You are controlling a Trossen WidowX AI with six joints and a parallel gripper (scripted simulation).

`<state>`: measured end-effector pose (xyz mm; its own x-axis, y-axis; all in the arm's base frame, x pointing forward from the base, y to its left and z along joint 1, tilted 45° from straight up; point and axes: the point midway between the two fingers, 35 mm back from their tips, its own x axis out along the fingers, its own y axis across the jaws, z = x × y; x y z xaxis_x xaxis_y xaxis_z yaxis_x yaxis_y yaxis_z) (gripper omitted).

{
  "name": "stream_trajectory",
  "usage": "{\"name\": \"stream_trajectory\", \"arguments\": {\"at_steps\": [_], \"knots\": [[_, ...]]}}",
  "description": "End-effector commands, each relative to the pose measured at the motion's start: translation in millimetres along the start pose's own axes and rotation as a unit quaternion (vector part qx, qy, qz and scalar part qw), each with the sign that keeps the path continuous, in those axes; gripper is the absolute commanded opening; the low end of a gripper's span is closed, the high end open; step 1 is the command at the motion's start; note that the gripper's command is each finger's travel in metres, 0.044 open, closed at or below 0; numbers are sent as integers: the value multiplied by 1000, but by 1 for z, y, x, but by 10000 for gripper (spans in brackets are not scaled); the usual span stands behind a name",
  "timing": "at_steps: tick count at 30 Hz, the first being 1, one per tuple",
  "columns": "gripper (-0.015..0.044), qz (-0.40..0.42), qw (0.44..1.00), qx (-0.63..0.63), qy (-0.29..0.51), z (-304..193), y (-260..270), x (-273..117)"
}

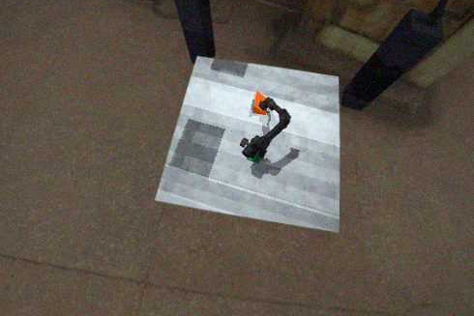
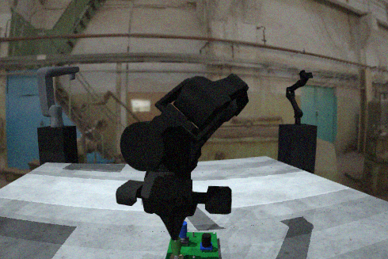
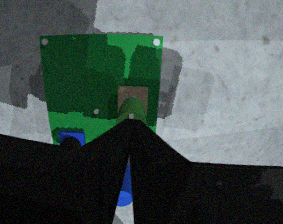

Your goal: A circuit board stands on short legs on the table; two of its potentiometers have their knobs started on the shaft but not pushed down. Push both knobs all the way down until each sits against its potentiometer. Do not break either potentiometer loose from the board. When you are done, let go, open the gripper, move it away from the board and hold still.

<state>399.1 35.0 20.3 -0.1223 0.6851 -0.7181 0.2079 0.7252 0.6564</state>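
Note:
The green circuit board [image 1: 254, 158] [image 2: 196, 251] [image 3: 74, 75] lies under my arm. My gripper [image 2: 175, 238] [image 3: 132, 125] is shut, with nothing between its fingers. Its tips are at the top of a green knob [image 2: 176, 248] [image 3: 131, 106], which stands over a brownish square potentiometer [image 3: 133, 93]. Whether they press on it cannot be told. A tall blue knob [image 2: 184, 230] [image 3: 124, 198] stands on the board behind the fingers, partly hidden in the wrist view. A short black knob [image 2: 207, 239] [image 3: 70, 143] sits on a blue potentiometer [image 3: 74, 136]. The gap under the green knob is hidden.
The pale table [image 1: 290, 197] [image 2: 245, 225] carries the board. An orange plate [image 1: 259, 105] is at my arm's base. Two dark pedestals [image 1: 191, 14] [image 1: 394, 52] with other arms stand beyond the table's far edge. Dark shadows fall across board and table.

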Motion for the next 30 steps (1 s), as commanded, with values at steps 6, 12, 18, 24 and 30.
{"name": "stream_trajectory", "arguments": {"at_steps": [6,12,18,24,30], "knots": [[0,1,1000,-2,3,0,2,8],[0,1,1000,-2,3,0,2,8],[0,1,1000,-2,3,0,2,9],[0,1,1000,-2,3,0,2,11],[0,1,1000,-2,3,0,2,11]]}}
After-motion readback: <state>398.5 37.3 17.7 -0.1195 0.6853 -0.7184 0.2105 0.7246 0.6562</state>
